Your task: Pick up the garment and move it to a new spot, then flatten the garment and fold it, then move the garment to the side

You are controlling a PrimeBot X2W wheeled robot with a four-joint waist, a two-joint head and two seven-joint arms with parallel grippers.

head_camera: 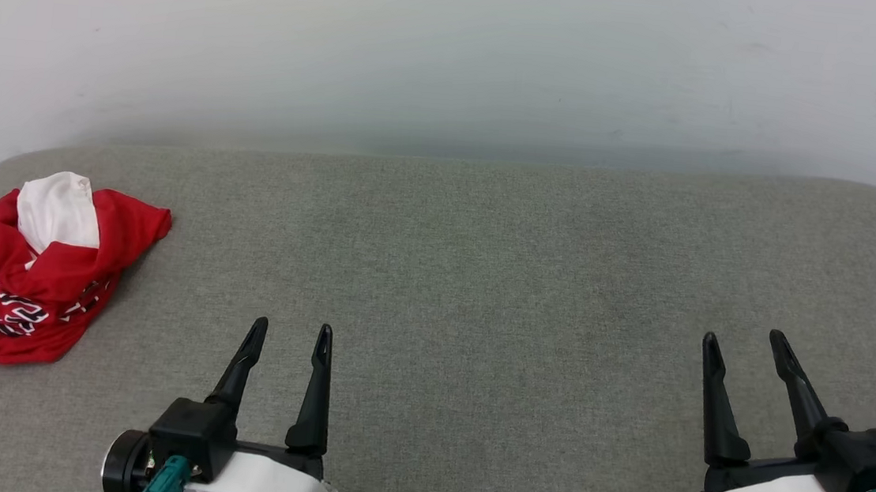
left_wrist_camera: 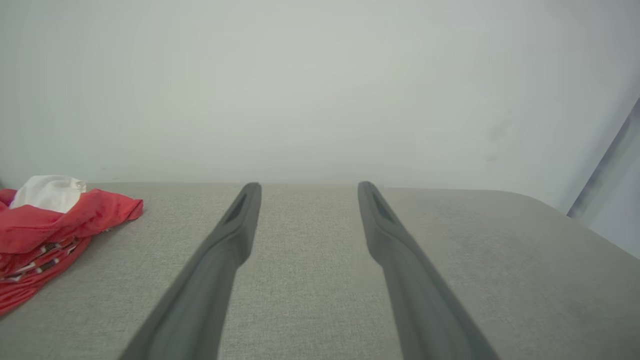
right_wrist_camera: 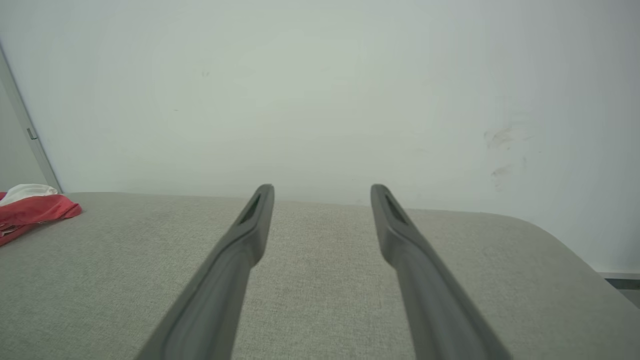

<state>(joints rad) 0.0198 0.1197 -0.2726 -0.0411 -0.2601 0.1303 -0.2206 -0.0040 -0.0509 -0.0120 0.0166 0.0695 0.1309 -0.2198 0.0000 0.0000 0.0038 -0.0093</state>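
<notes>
Head view first: the crumpled red jersey-style shirt with white sleeve fabric and black lettering [head_camera: 47, 275] sat bunched up at the far left end of the grey fabric-covered surface [head_camera: 482, 282], close to its rounded left corner. It was off to the left of the left gripper [head_camera: 294, 327] and a bit further out, apart from it, nothing touching. The right gripper [head_camera: 742, 336] was way over on the other side, well apart from the shirt, so I'd say the left arm was clearly the nearer one for the first grab. The heap ran a little longer on a diagonal, near-left to far-right, with the white bit on top at the far end. Both grippers had their two dark fingers spread apart with nothing between them.

Left wrist view: same story. The fingers were parted and empty, pointing straight at the pale wall [left_wrist_camera: 320, 75], and the shirt lay at the left edge, so my guess is the arm would need to swing left to line up.

Right wrist view: jaws apart, empty, with the shirt just a small red and white lump at the far left.

Count: one shirt, two grippers, four fingers.
</notes>
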